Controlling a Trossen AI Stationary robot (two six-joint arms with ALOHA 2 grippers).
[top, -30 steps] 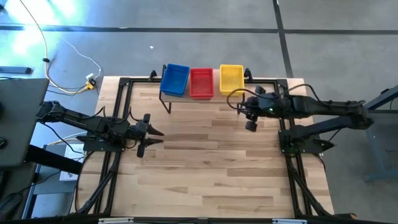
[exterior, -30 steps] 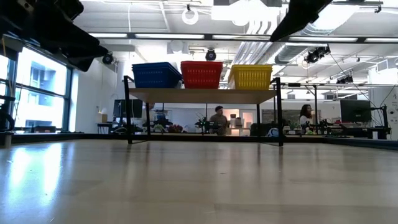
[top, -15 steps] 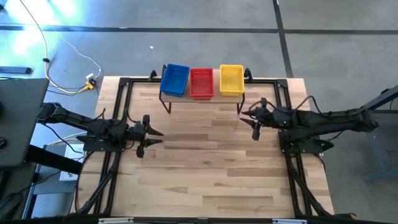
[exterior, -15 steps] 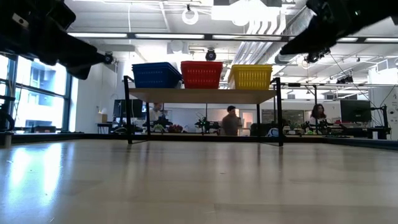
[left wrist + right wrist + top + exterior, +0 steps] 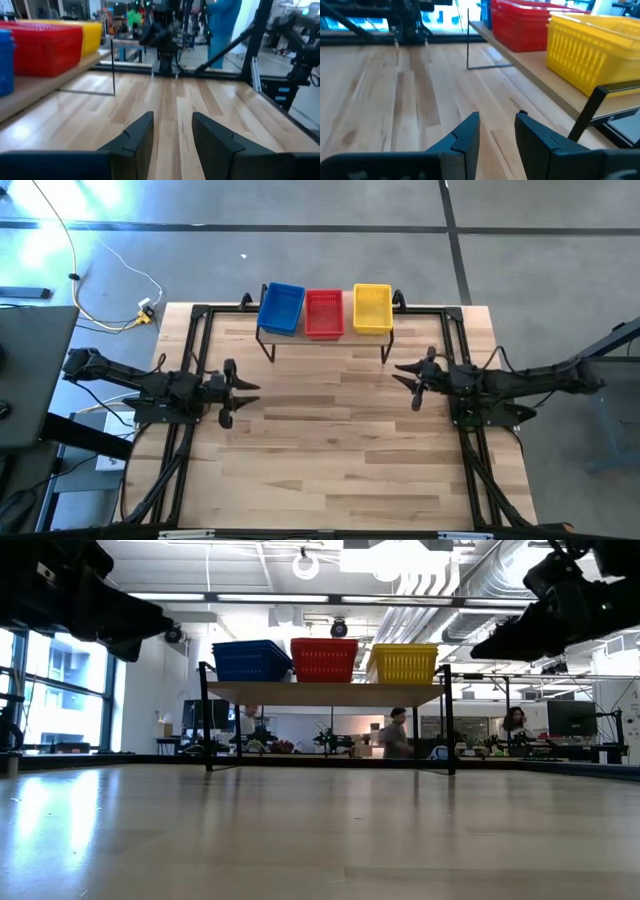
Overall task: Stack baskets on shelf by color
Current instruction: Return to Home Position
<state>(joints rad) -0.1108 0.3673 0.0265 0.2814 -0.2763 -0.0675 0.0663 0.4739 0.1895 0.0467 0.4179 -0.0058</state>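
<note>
blue plastic mesh baskets [image 5: 281, 308]: nested stack on the shelf end nearer the left arm. Layer count not readable. Well apart from the left claw, farther back on the counter.
red plastic mesh baskets [image 5: 323, 313]: stack in the shelf's middle, just beside blue and yellow. Sits between the two arms, well apart from both claws.
yellow plastic mesh baskets [image 5: 372, 308]: stack on the shelf end nearer the right arm. Closest stack to the right claw, but apart from it, no contact.
low light-wood shelf on thin black metal legs [image 5: 325, 693]: stands at the counter's far edge, centred between the arms. Carries all three stacks in a row, blue-red-yellow.
left claw [image 5: 172, 119]: held above the counter on its own side, tips pointing across at the right arm. Fingers parted a little, nothing between them. Its wrist view has the shelf off to one side, blue nearest, then red, then yellow.
right claw [image 5: 497, 117]: mirror pose on the opposite side, tips pointing at the left arm. Fingers narrowly parted, empty. Its wrist view has yellow nearest, red behind it, a sliver of blue beyond.
light-wood plank counter [image 5: 330, 450]: carries the shelf. Both claws off its surface.
room behind: a person [image 5: 398, 732] and a second person [image 5: 515, 724] show under the shelf board in the low view.
</note>
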